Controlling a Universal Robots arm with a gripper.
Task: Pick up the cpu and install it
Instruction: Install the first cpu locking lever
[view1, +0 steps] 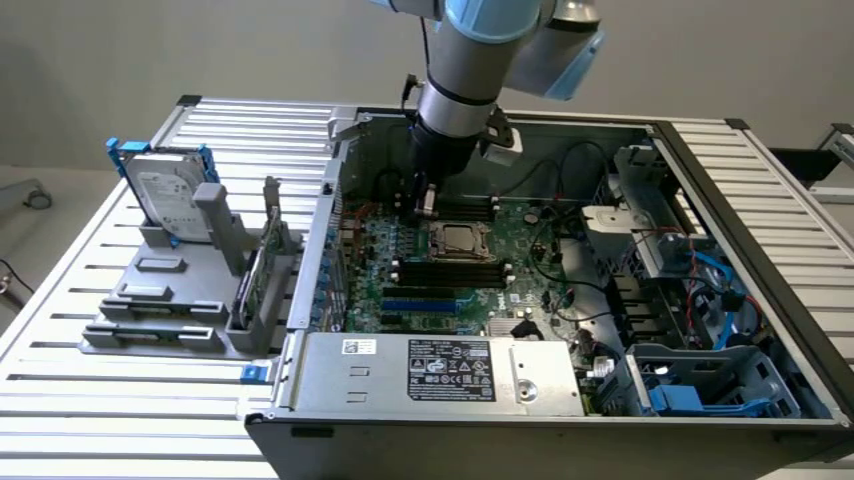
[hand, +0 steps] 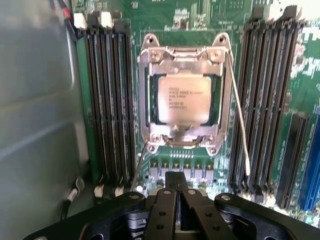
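Plainly the gripper (hand: 178, 184) is clenched: in the wrist view its two black fingers (hand: 167, 210) press flat against each other with nothing between them. It holds no part. In the exterior view the gripper (view1: 430, 204) hangs inside the open computer case (view1: 747, 200), just above the motherboard (view1: 534, 285) and close to the socket (view1: 458, 240).

The cpu (hand: 184, 98) lies flat in that socket (hand: 150, 100), its silvery top facing up and its printed lettering legible. The metal retention frame (hand: 182, 54) borders it on all sides. It is apart from the gripper, with a strip of board between them. A thin wire lever (hand: 240, 120) runs slantwise beside the frame, and I cannot tell whether it is latched. Long black memory slots (hand: 107, 100) flank the socket on both sides.

Outside the case, on the exterior view's left, a hard drive (view1: 167, 188) stands upright in a grey fixture (view1: 154, 310).

By my reading, picking and seating look done: the chip sits square in place and the fingers are empty. Only the locking of the frame stays uncertain.
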